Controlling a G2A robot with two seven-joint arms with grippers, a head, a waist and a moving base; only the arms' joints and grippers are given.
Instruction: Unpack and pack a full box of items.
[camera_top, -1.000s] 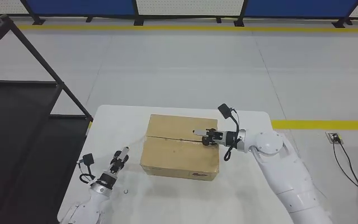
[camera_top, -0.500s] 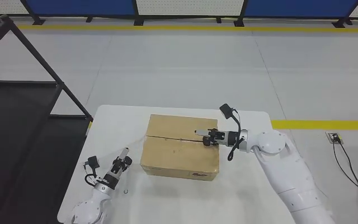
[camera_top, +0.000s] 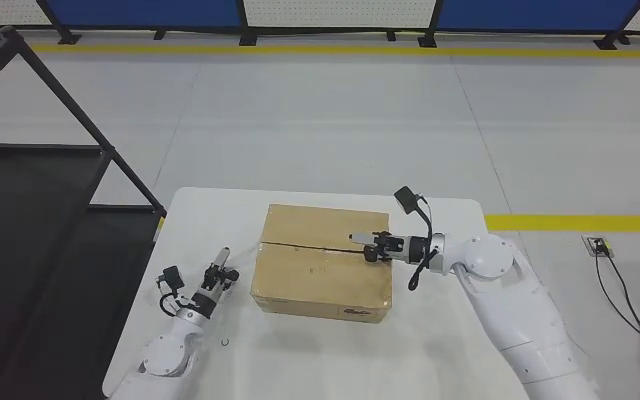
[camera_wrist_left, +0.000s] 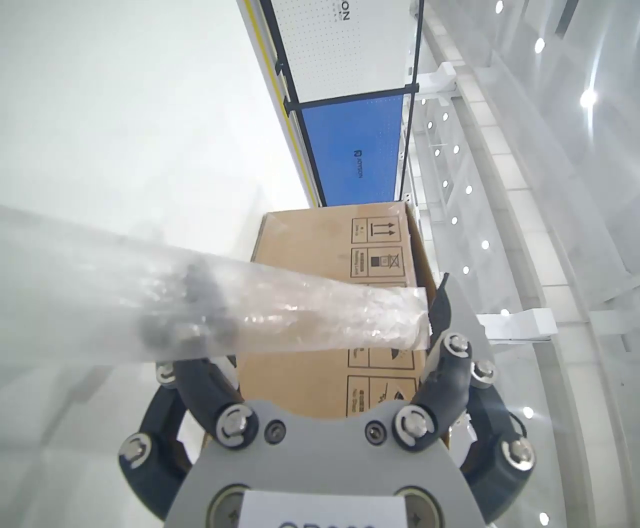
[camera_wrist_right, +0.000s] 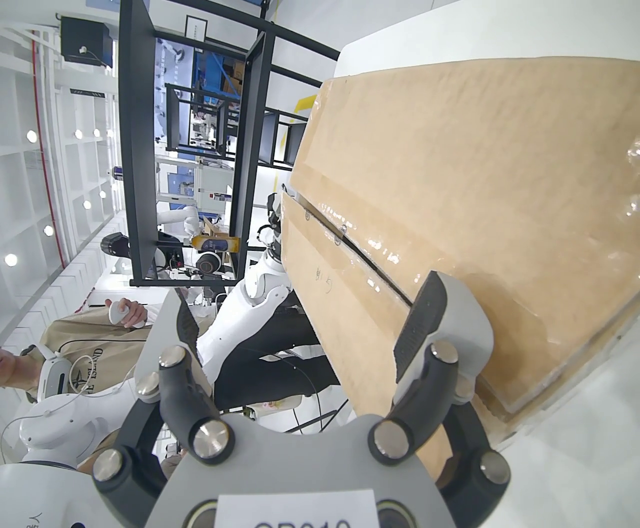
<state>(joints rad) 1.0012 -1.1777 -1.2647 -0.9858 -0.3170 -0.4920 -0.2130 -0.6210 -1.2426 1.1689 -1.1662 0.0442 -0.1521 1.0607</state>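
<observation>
While the brown box (camera_top: 320, 262) sits shut in the middle of the white table (camera_top: 300, 350), the right gripper (camera_top: 362, 240) is over its top, at one end of the taped crack (camera_wrist_right: 360, 250). Its two fingers are wide apart and hold nothing. One finger (camera_wrist_right: 440, 320) is right by the crack. The left gripper (camera_top: 217, 274) is low beside the box. Its fingers are apart too, and a clear strip (camera_wrist_left: 310, 315) lies across them, touching one fingertip (camera_wrist_left: 442, 305).

White table (camera_top: 300, 345), black rack (camera_top: 60, 230), yellow floor line (camera_top: 560, 222)
</observation>
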